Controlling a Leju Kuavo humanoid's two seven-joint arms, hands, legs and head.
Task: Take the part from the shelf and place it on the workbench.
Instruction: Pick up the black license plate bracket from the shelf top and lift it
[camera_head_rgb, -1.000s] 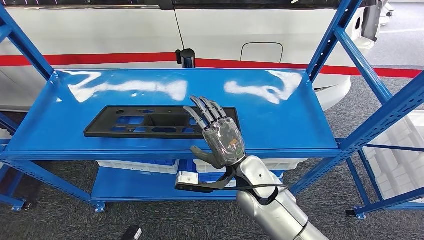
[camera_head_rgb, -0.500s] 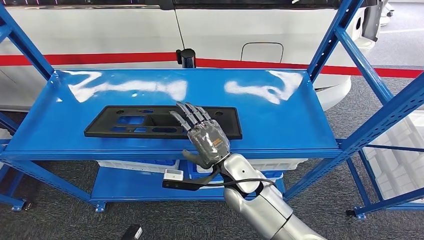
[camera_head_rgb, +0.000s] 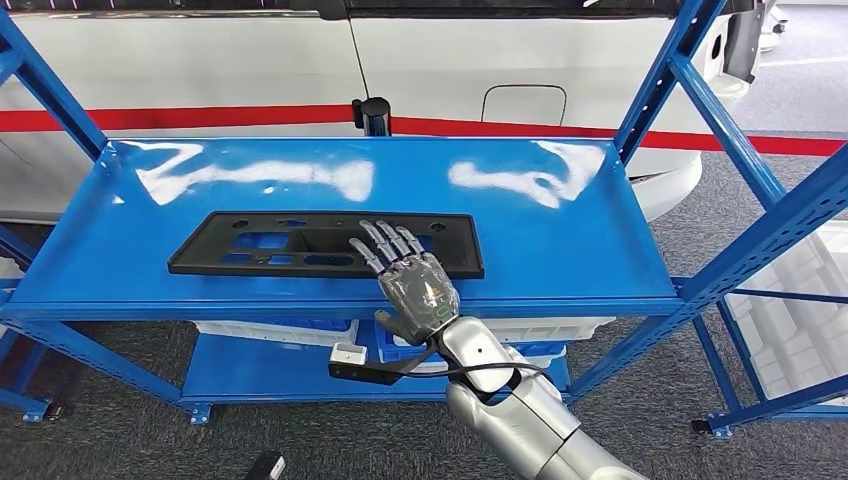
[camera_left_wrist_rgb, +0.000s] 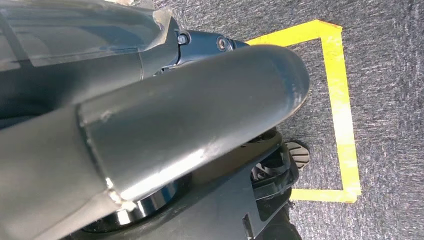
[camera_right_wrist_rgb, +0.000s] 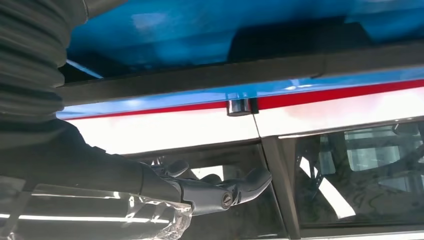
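One hand, right hand (camera_head_rgb: 413, 283), fingers spread, holding nothing; moved lower, leftward over black part (camera_head_rgb: 300, 243) near edge; part unmoved on shelf (camera_head_rgb: 560, 230).

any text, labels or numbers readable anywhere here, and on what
None can be read.
The black part on the blue shelf shows no lettering.
The right hand has a small orange mark on its back, too small to read.
The yellow tape on the floor is plain.
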